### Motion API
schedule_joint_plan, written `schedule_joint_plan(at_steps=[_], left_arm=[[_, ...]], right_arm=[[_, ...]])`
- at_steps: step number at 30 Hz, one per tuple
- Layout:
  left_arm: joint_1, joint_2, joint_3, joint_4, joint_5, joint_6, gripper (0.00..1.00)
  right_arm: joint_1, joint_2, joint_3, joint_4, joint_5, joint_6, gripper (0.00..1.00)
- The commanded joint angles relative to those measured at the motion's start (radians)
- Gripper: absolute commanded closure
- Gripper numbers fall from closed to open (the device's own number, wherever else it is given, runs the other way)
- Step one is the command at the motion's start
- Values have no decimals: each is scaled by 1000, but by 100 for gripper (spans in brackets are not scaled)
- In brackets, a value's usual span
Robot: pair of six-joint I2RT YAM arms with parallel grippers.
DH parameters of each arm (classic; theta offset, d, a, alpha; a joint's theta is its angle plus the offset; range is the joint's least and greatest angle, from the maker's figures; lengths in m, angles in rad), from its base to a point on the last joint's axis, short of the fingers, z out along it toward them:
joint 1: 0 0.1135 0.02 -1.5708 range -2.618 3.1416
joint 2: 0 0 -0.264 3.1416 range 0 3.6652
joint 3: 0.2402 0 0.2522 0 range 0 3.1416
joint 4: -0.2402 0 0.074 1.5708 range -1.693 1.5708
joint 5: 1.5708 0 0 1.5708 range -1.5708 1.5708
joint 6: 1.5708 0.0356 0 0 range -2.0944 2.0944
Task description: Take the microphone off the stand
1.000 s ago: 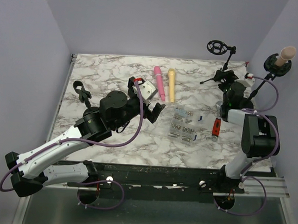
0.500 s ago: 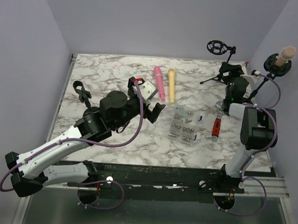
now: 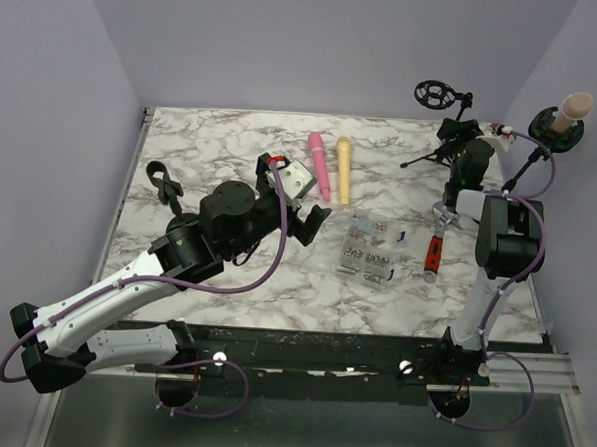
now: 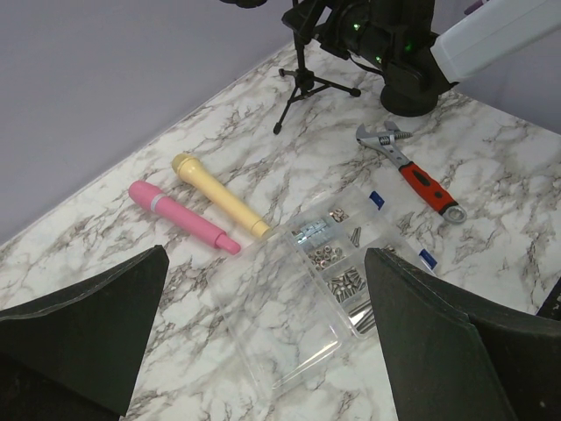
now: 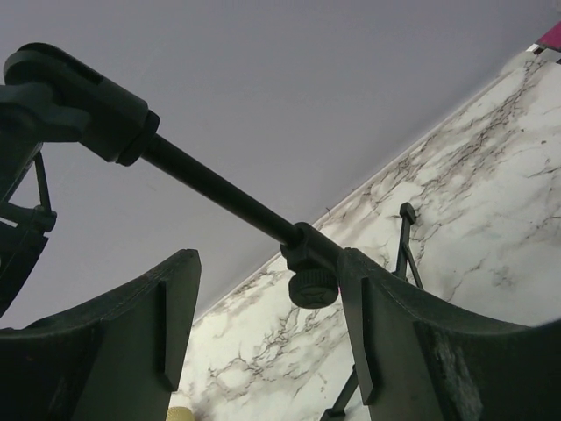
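Microphone point(image 3: 573, 106) in stand point(image 3: 537, 126), screws point(image 4: 323, 256) in box point(image 4: 289, 333)

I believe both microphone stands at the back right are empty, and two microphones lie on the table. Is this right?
Not quite. Only the left stand is empty; the right stand holds a beige microphone, as the top external view shows. The pink microphone and the yellow microphone do lie on the table.

Beige microphone point(image 3: 574, 105) in stand point(image 3: 547, 130), right tool point(image 3: 454, 133) at tripod point(image 3: 459, 98)
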Motion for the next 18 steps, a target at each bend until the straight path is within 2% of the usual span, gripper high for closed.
schedule_joint_plan(at_steps=[1,11,18], left_arm=[[-7,-7,10,3,4,3,2],[-7,3,8,5,10,-1,1],[-7,7,8,6,10,-1,1]], right_arm=[[-4,40,74,-78,35,-44,30],[-5,80,98,-116,38,-86,36],[-4,99,109,-107,28,-131,46]])
